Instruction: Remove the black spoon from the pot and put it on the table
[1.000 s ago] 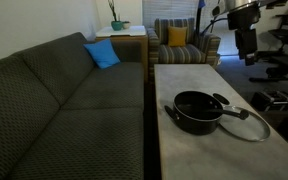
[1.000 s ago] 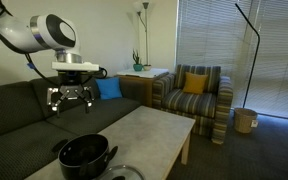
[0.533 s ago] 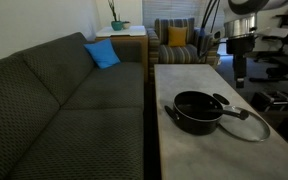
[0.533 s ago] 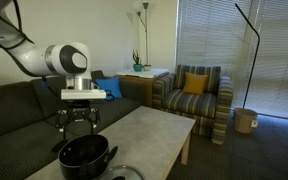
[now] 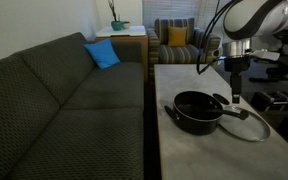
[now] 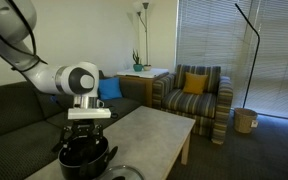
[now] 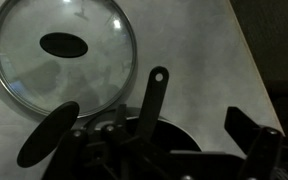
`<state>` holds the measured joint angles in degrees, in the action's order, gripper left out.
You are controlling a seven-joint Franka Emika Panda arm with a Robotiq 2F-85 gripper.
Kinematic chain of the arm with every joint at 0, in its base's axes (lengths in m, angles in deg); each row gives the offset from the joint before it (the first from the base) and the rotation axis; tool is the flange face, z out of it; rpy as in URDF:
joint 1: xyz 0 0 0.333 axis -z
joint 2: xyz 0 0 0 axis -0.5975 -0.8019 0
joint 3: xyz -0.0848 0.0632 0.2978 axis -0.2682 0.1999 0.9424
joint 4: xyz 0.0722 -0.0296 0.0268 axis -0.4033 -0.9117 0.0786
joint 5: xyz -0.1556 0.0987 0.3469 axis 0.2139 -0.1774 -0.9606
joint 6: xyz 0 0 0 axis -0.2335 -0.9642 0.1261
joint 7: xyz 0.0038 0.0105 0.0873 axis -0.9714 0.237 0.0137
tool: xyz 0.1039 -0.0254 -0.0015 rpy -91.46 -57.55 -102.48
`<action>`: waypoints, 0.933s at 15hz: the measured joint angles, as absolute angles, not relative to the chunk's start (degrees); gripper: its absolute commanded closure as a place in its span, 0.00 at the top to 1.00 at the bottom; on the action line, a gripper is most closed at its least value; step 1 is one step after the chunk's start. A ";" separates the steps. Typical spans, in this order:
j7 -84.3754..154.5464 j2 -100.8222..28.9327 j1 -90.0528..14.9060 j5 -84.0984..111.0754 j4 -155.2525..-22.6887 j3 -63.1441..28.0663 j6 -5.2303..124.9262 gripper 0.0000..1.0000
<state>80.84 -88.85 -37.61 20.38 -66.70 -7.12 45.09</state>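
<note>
The black pot [image 5: 196, 111] stands on the grey table [image 5: 199, 155]; it also shows in the other exterior view [image 6: 84, 158]. The black spoon [image 7: 155, 96] lies in the pot, its slim handle sticking out over the rim toward the glass lid; its bowl is hidden. My gripper [image 5: 234, 93] is open and empty. It hangs just above the pot's rim on the lid side, as the other exterior view [image 6: 87, 139] also shows. In the wrist view the pot [image 7: 174, 135] is dark below the gripper [image 7: 149, 142], and the spoon handle runs up between the jaws.
A round glass lid [image 5: 246, 121] with a black knob [image 7: 64, 44] lies flat on the table against the pot. A dark sofa [image 5: 54, 110] runs along the table's long side. A striped armchair [image 6: 194, 95] stands beyond the far end.
My gripper has come down from well above the table to just over the pot, staying open. The pot, spoon and lid have not moved.
</note>
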 measured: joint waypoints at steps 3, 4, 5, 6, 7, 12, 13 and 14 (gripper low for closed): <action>80.65 -88.82 -37.71 20.42 -66.50 -7.13 45.09 1.00; 80.32 -88.86 -37.93 20.55 -66.50 -7.14 45.08 1.00; 79.87 -89.05 -38.22 20.62 -66.38 -7.15 44.89 1.00; 79.72 -89.51 -38.52 20.61 -66.02 -7.16 44.38 1.00; 79.71 -90.36 -38.73 20.53 -65.22 -7.14 43.66 1.00; 79.19 -98.71 -38.57 20.23 -56.69 -7.33 38.43 1.00; 79.20 -100.65 -38.41 20.05 -54.41 -7.34 37.60 1.00; 79.20 -102.54 -38.26 19.83 -52.08 -7.34 37.26 1.00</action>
